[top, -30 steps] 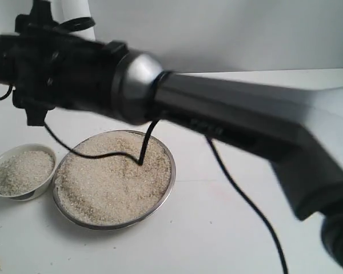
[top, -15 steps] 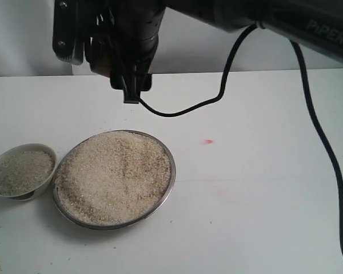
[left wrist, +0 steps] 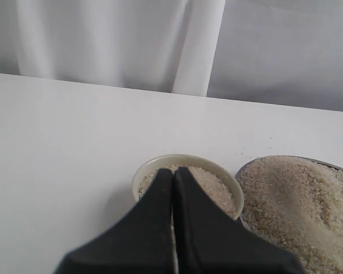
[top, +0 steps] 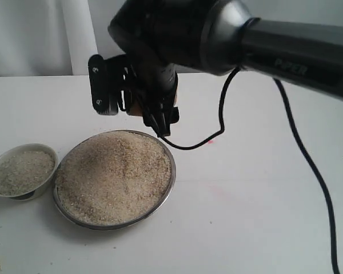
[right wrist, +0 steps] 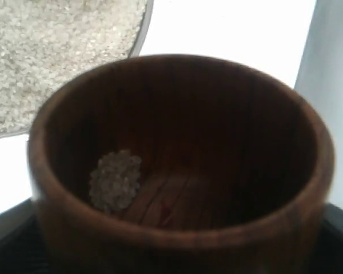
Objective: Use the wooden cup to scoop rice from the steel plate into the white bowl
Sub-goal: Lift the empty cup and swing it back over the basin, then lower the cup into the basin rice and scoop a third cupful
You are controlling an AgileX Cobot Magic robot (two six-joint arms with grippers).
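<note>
The steel plate [top: 174, 178] sits left of centre, heaped with rice [top: 114, 177]. To its left stands the white bowl [top: 23, 146], also holding rice. My right gripper [top: 134, 108] reaches in from the right and hangs just above the plate's far edge, shut on the wooden cup [top: 139, 106]. The right wrist view is filled by the wooden cup [right wrist: 228, 114]; a small clump of rice [right wrist: 115, 180] lies at its bottom. My left gripper [left wrist: 172, 171] is shut and empty, hovering near the white bowl [left wrist: 186, 158]; it does not show in the exterior view.
A black cable [top: 308, 165] trails from the right arm across the white table on the right. A loop of it [top: 200, 142] hangs just behind the plate's far right rim. White curtains [left wrist: 103, 40] back the table.
The right arm swung from over the bowl at far left, across to the right behind the plate. It has now dropped lower toward the plate's far edge. The cup stays gripped.
</note>
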